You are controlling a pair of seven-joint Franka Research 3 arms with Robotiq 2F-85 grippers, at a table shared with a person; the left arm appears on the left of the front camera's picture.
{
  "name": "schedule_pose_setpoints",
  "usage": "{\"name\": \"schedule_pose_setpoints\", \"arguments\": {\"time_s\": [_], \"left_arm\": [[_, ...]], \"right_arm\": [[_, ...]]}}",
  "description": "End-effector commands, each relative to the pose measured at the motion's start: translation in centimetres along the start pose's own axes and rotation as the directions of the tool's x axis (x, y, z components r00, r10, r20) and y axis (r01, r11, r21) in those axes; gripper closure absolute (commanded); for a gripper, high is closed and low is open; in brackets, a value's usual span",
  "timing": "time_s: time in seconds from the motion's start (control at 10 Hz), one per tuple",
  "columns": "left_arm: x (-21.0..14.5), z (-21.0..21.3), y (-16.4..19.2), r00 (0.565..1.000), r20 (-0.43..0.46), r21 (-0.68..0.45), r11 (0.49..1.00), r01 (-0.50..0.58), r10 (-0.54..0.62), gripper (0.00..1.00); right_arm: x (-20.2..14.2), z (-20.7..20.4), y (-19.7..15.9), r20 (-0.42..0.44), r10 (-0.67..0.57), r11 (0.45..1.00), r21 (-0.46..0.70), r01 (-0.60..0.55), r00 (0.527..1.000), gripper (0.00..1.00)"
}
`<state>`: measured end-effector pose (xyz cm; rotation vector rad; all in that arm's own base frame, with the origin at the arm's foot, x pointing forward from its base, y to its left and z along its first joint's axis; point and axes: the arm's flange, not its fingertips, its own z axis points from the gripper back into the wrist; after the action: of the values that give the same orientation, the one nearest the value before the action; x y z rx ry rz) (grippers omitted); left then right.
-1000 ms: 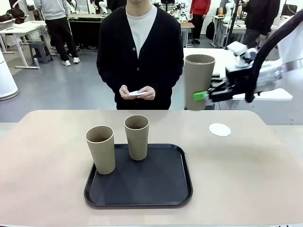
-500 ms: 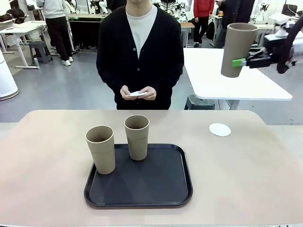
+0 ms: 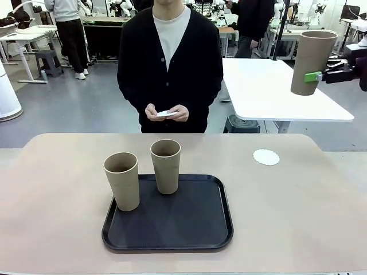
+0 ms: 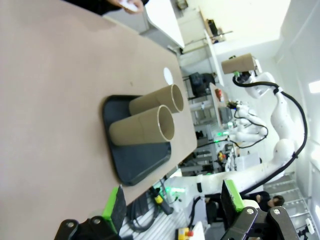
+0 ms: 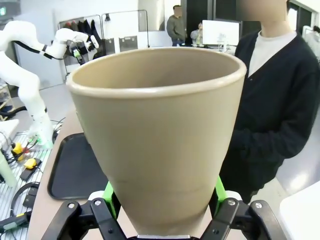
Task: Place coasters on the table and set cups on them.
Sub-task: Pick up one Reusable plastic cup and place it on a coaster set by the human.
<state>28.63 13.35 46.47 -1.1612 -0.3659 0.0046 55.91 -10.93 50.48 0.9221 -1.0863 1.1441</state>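
Bright, even indoor light in all three views; no hard shadows.

Front view: sharp across the frame, with diffuse light from overhead. The matte table (image 3: 57,189) shows no glare, the black tray (image 3: 172,229) carries a faint sheen, and only a thin soft shadow lines its rim. Left wrist view: the upper right of the frame burns out to white. The green pads (image 4: 113,209) at the bottom edge are soft, and the edges show wide-angle stretch. Right wrist view: the tan cup (image 5: 155,140) sits very close to the lens and bulges with barrel distortion. It is evenly lit, and the background is slightly soft.
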Motion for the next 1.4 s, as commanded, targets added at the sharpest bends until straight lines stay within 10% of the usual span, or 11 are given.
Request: {"name": "schedule_pose_setpoints", "arguments": {"time_s": [0.0, 0.6, 1.3], "left_arm": [[0.0, 0.1, 0.0, 1.000, 0.006, -0.009, 1.000, 0.007, -0.007, 0.00], [0.0, 0.1, 0.0, 1.000, 0.006, -0.009, 1.000, 0.007, -0.007, 0.00], [0.0, 0.1, 0.0, 1.000, 0.006, -0.009, 1.000, 0.007, -0.007, 0.00]], "right_arm": [[0.0, -1.2, 0.6, -0.023, -0.008, 0.999, 0.038, 0.009, 1.000, 0.19], [-0.4, -0.7, 0.4, -0.006, -0.007, 1.000, 0.015, 0.007, 1.000, 0.19], [-13.2, -2.7, -5.6, 0.058, -0.023, 0.988, 0.152, 0.014, 0.998, 0.19]]}}
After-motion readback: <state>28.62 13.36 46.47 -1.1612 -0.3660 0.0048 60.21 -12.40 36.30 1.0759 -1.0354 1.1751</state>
